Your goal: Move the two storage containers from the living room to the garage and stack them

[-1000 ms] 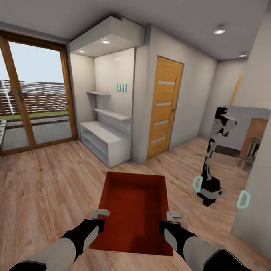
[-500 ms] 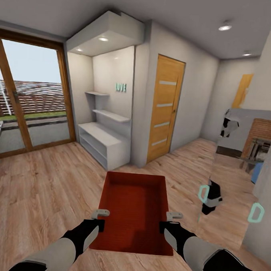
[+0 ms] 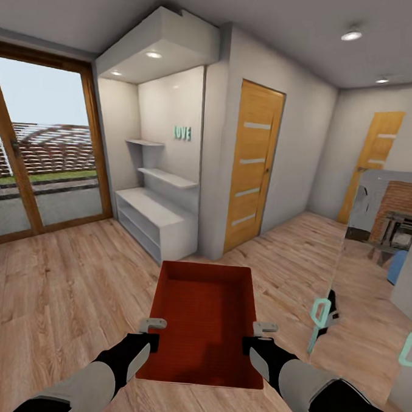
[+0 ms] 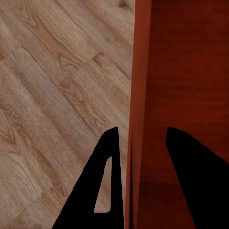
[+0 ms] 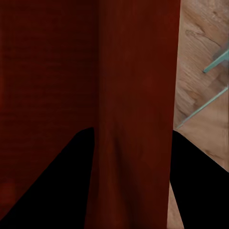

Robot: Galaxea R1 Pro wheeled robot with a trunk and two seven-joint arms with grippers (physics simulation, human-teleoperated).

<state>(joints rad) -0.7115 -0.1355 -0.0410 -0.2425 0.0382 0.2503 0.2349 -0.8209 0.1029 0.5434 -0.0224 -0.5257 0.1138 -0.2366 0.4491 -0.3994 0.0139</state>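
Left hand [image 3: 154, 332] clamps the left long wall of the bin [image 3: 204, 312], one finger outside, one inside; the left wrist view shows the thin orange-red wall [image 4: 135, 143] running between the two dark fingers [image 4: 107, 181]. Right hand [image 3: 260, 336] does the same on the right wall, with that wall [image 5: 136, 143] pinched between its fingers in the right wrist view. Both grips sit about midway along the bin's side walls, so about half of the bin hangs out in front, held level above the wood plank floor [image 3: 61, 282].

Risks: grips are on thin tapered walls about midway along, so either end could dip or a wall could slip out if the arms drift apart or the base jolts. A pale wall edge with a mirror-like panel [image 3: 374, 253] stands close on the right; turning near it could knock the bin's right corner or the right arm. White shelf unit [image 3: 156, 218] and wood door [image 3: 252, 166] lie ahead, still well apart.

Bin: orange-red, rectangular, open top, no lid, plain tapered walls, empty inside, faint ribbed texture on its bottom. Second bin not seen here. Carry looks under way, garage not reached.
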